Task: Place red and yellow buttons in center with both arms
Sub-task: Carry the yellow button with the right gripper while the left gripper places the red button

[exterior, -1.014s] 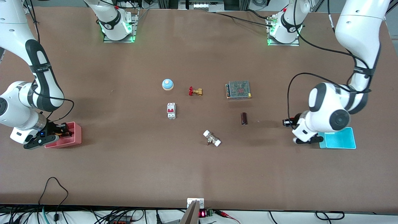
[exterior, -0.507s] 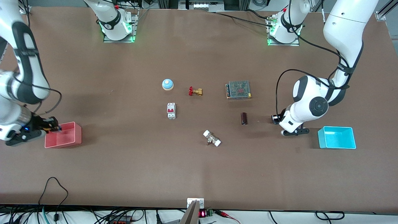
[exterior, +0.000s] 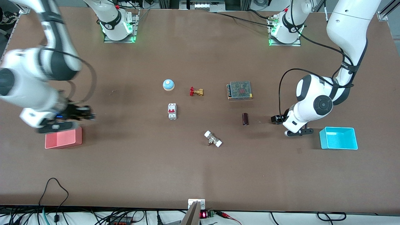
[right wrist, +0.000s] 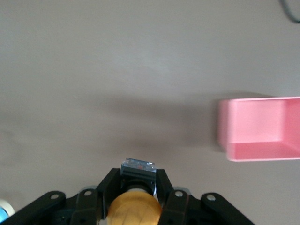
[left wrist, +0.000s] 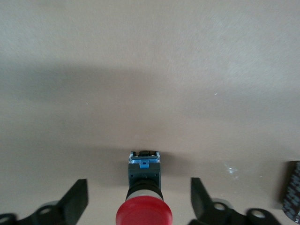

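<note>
Two buttons, two quite different situations. The right gripper (right wrist: 138, 182) has its fingers clamped on the black body of the yellow button (right wrist: 132, 207), cap toward the wrist, and carries it over bare tabletop (exterior: 200, 56) just beside the pink bin (exterior: 63, 139). The left gripper (left wrist: 138, 202) has its fingers spread wide, with the red button (left wrist: 144, 187) between them and touching neither. It appears to rest on the table, between the dark cylinder (exterior: 245, 119) and the cyan bin (exterior: 339, 138), toward the left arm's end.

The risks, as I judge them:
- The yellow button is pinched only near its body's end, so a quick swing toward the centre could twist it loose.
- The red button sits short of the centre. It stands upright on its base, cap up, so it could tip over when a finger brushes it.
- The cylinder is close enough to be knocked.

Only the wrist views show the caps' colours and the grips. The front view hides both buttons under the wrists, but it alone places them among the centre's parts.
</note>
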Robot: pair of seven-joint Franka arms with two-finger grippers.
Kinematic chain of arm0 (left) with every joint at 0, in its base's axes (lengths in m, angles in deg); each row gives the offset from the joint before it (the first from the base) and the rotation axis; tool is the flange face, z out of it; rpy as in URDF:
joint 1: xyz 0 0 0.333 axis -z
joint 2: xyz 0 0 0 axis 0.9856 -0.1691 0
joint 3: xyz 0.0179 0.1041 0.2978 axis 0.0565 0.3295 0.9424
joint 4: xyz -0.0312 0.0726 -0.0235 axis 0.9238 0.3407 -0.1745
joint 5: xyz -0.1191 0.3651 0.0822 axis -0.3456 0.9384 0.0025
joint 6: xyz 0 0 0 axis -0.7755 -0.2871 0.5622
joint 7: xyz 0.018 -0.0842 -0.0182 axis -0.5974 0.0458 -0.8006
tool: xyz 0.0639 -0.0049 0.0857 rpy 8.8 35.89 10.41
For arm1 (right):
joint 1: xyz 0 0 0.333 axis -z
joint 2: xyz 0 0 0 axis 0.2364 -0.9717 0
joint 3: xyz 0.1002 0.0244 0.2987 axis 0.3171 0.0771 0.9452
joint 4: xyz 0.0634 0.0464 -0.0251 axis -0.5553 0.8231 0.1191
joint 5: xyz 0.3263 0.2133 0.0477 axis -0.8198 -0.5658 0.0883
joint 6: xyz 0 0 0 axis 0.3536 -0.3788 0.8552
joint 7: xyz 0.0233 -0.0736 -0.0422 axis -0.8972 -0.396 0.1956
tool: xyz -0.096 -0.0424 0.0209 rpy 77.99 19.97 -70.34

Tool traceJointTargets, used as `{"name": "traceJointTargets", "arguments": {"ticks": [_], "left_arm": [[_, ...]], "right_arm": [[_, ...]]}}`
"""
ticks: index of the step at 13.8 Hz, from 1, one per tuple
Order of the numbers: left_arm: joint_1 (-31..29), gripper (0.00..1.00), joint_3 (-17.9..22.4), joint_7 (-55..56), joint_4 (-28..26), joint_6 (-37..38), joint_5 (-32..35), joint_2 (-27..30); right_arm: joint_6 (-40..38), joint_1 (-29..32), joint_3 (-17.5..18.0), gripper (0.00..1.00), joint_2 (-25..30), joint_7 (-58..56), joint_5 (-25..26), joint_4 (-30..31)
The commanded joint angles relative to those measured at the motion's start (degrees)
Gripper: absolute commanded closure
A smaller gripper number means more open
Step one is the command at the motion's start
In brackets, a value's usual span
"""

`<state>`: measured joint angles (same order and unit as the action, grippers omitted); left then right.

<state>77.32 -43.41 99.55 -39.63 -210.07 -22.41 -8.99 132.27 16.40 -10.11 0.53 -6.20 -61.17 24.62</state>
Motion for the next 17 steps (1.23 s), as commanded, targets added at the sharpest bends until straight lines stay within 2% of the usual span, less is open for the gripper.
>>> {"name": "traceJointTargets", "arguments": {"ticks": [1, 4, 6, 8, 11, 14, 17], "left_arm": [[-0.2, 0.0, 0.5, -0.1, -0.2, 2.3, -0.7, 5.2], [-0.2, 0.0, 0.8, -0.2, 7.9, 13.7, -0.1, 6.0], [-0.4, 0.0, 0.9, -0.3, 14.8, 21.6, 0.0, 5.9], [-2.0, 0.0, 0.9, -2.3, 20.2, 25.8, 0.0, 6.1], [-2.6, 0.0, 0.9, -7.3, 31.5, 34.1, 0.1, 6.1], [-2.6, 0.0, 0.7, -9.9, 39.9, 42.8, 0.1, 6.2], [-2.7, 0.0, 0.6, -10.2, 47.1, 53.9, -0.1, 6.2]], "right_arm": [[10.5, -4.2, -0.4, 0.61, -1.9, 7.5, 0.7, 6.6], [16.9, -7.2, -0.5, 0.61, -5.2, 10.2, 0.8, 8.7], [17.8, -7.6, -0.5, 0.61, -7.1, 10.1, 2.6, 8.6], [18.1, -8.4, -0.5, 0.61, -8.6, 10.0, 4.5, 8.7], [19.0, -9.3, -0.5, 0.61, -9.9, 10.2, 4.5, 8.7], [19.6, -9.6, -0.5, 0.6, -10.7, 10.1, 4.5, 8.7], [19.6, -9.6, -0.5, 0.46, -11.0, 10.1, 4.5, 8.7]]}}
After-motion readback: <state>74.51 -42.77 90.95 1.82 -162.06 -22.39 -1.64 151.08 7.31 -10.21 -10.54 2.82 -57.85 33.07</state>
